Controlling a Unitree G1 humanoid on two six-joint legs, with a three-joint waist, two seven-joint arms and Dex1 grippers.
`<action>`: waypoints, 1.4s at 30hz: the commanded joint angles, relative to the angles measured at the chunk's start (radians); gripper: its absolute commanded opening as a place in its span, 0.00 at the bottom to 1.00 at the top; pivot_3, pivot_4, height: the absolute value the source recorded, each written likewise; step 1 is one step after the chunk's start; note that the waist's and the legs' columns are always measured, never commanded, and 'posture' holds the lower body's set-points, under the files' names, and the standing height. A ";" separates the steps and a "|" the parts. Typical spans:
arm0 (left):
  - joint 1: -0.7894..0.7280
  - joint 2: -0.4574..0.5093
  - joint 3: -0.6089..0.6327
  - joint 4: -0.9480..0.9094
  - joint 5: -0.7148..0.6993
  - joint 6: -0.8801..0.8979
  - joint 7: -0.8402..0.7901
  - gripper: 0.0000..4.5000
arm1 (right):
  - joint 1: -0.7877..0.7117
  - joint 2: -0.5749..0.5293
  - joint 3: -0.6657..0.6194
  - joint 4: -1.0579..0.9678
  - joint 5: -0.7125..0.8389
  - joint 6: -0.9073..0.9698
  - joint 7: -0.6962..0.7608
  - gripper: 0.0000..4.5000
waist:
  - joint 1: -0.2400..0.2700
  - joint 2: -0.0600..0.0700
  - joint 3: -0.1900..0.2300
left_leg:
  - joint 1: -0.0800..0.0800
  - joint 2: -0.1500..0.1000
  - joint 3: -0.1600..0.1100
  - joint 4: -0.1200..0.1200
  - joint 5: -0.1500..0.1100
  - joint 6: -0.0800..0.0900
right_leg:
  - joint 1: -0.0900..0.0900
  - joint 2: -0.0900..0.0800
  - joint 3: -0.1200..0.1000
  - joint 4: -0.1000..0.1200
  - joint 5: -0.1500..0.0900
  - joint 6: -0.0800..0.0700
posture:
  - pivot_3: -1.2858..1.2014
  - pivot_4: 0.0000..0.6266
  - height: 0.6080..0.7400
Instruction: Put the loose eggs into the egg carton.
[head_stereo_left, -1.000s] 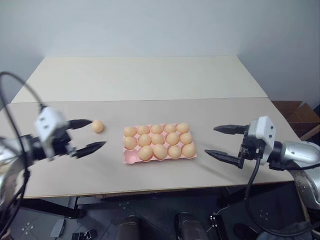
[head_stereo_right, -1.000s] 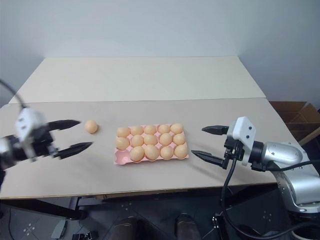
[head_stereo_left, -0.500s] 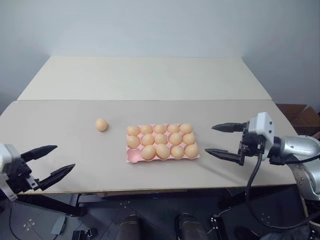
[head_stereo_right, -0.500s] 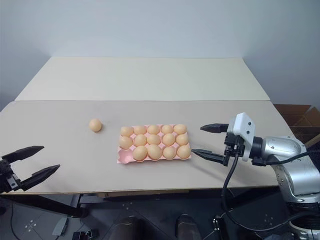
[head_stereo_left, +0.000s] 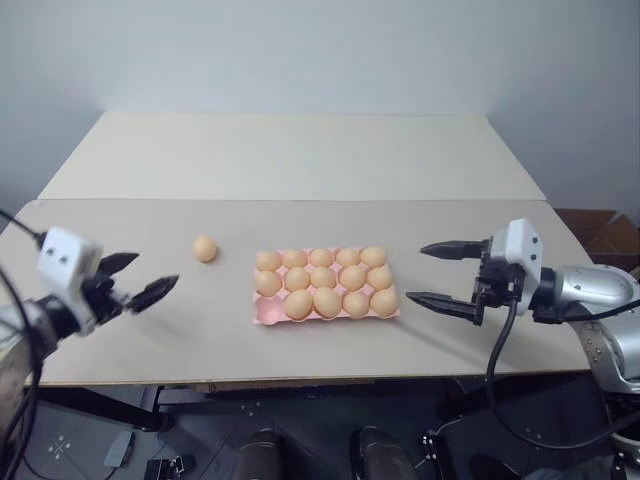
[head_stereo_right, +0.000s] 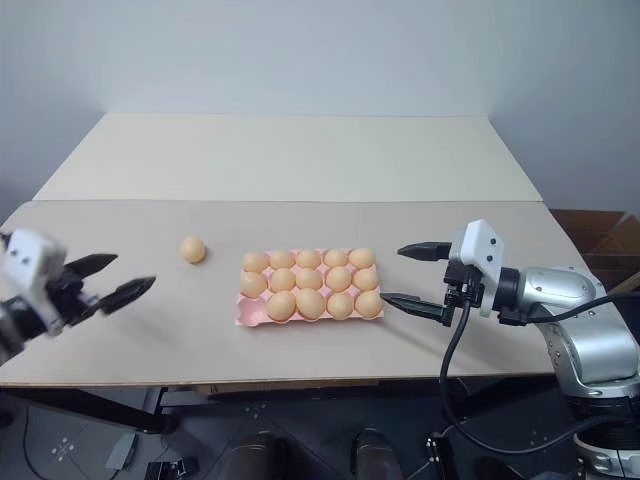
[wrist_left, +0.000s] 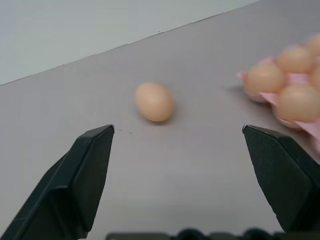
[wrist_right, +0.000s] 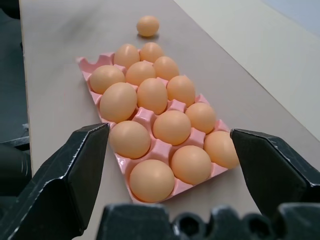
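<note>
One loose egg (head_stereo_left: 205, 248) lies alone on the tan table (head_stereo_left: 140, 330), with bare surface all around it and a clear gap between it and the pink egg carton (head_stereo_left: 262, 317). The left gripper (head_stereo_left: 133, 280), fingers spread, hovers near the table's front left with nothing between it and the egg. Fourteen eggs crowd the carton, leaving one free cup at its front left corner, while the right gripper (head_stereo_left: 432, 273), fingers wide apart, hangs just off the carton's right end.
</note>
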 joint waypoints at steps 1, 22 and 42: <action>-0.140 -0.053 -0.109 0.101 0.092 0.095 0.170 1.00 | -0.008 -0.004 -0.023 -0.026 0.006 -0.009 -0.012 1.00 | -0.003 0.000 0.000 | -0.001 0.000 0.000 0.000 0.000 0.000 | 0.000 0.000 0.000 0.000 0.000 0.000 | 0.52 0.24 1.00; -0.442 -0.323 -0.259 0.413 0.211 0.115 0.339 0.73 | 0.043 -0.017 -0.078 -0.103 0.046 0.010 -0.051 1.00 | -0.008 -0.001 0.000 | -0.005 -0.002 -0.001 0.004 0.000 0.001 | -0.001 -0.001 0.000 -0.002 0.003 0.004 | 0.52 0.24 1.00; -0.135 -0.056 -0.317 -0.166 -0.045 -0.050 -0.287 0.43 | 0.069 0.007 -0.072 -0.139 0.045 0.022 -0.099 1.00 | -0.010 -0.001 0.000 | -0.005 -0.001 0.000 0.004 -0.001 0.001 | -0.001 -0.002 0.001 -0.003 0.003 0.003 | 0.52 0.24 1.00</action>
